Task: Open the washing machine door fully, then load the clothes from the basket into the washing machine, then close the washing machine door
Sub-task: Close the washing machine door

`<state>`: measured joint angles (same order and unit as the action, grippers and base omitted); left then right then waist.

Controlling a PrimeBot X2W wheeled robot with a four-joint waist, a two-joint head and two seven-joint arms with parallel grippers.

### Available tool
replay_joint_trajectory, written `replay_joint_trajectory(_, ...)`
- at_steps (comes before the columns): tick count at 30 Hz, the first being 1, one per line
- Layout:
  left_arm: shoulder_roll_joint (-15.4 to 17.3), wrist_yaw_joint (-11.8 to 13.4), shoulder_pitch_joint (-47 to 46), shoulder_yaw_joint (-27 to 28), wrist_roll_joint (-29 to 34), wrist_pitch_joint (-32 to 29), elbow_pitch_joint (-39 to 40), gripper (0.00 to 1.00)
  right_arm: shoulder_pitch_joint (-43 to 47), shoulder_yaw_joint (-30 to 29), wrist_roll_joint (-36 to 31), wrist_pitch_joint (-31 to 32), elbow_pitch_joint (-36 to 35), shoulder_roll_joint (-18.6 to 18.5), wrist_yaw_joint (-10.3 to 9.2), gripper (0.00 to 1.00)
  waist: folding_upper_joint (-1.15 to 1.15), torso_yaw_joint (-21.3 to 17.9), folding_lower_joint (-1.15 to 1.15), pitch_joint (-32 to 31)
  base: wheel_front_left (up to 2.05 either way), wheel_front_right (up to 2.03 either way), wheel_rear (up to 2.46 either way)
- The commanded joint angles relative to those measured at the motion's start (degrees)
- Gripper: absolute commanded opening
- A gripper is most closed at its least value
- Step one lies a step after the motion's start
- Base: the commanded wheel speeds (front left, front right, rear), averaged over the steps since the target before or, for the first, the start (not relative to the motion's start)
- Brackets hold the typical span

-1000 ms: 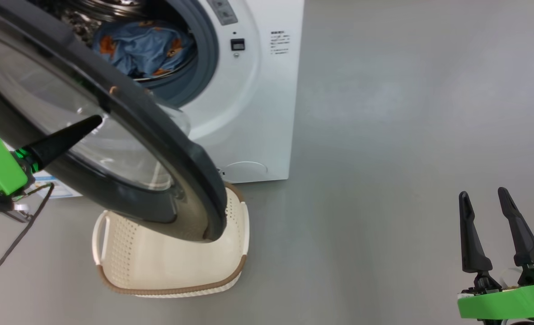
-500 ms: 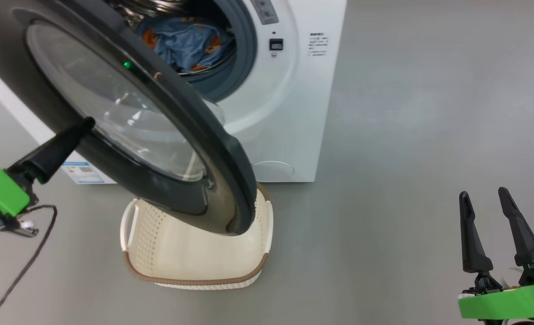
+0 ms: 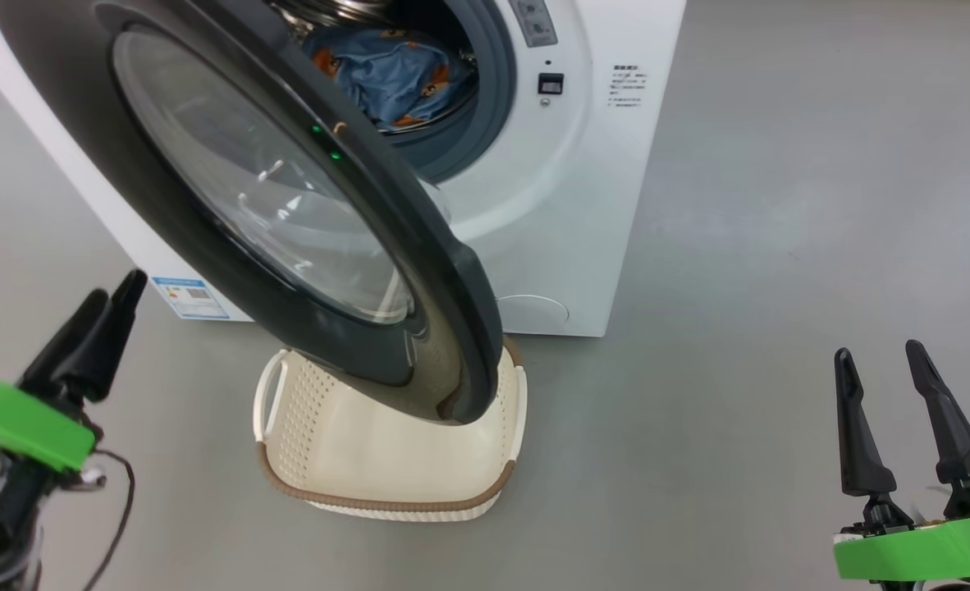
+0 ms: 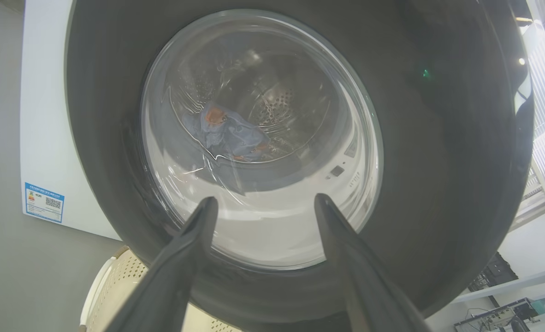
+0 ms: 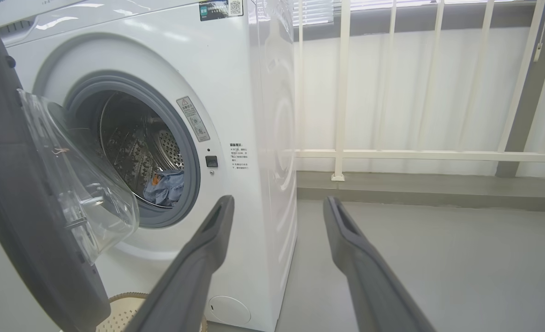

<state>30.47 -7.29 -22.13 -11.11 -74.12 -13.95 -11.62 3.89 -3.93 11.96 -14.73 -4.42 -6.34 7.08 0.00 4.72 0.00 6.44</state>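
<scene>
While the washing machine door (image 3: 288, 213) stands half-swung at 10 o'clock in the head view, the clothes (image 3: 399, 78) lie in the drum at 12 o'clock; the basket (image 3: 386, 502), at 6 o'clock, sits beneath the door's lower edge, its visible part bare; left gripper (image 3: 116, 289), 8 o'clock, jaws spread, clear of the door; right gripper (image 3: 877, 351), 4 o'clock, likewise spread and holding nothing. Likely hazards: a fingertip push skidding off the glossy face; too soft a shove leaving the latch unseated; the door's rim catching the basket.
</scene>
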Motion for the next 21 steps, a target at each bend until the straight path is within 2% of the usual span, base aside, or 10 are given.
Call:
replay_joint_trajectory(1, 2.64, -0.2, -0.28, 1.97, 0.88, 2.27, 0.79, 1.0, -1.05, 1.28, -0.93, -0.27, -1.47, -1.22, 0.41, 1.0, 0.0, 0.44, 0.0, -0.04, 0.0, 0.0, 0.0)
replay_joint_trajectory(6, 1.97, -0.2, 3.5, 1.26, 2.81, 13.73, -0.72, 1.0, -0.92, 1.3, -0.94, -0.27, -1.37, -1.28, 0.41, 1.0, 0.0, 1.45, 0.0, -0.31, 0.0, 0.0, 0.0)
replay_joint_trajectory(12, 0.81, -0.2, 6.55, -2.36, 7.51, 25.31, -4.12, 1.0, -0.84, 1.54, -0.98, -0.27, -1.23, -1.4, 0.41, 1.0, 0.0, 2.81, 0.0, -0.73, 0.0, 0.0, 0.0)
replay_joint_trajectory(19, -1.84, -0.2, 8.31, -3.34, 13.05, 28.78, -6.95, 1.0, -0.65, 1.86, -0.93, -0.27, -1.12, -1.55, 0.41, 1.0, 0.0, 4.02, 0.0, -1.35, 0.0, 0.0, 0.0)
replay_joint_trajectory(21, -3.34, -0.2, 8.78, -0.85, 15.95, 28.89, -6.99, 1.0, -0.58, 1.88, -0.93, -0.27, -1.13, -1.57, 0.41, 1.0, 0.0, 4.31, 0.0, -1.43, 0.0, 0.0, 0.0)
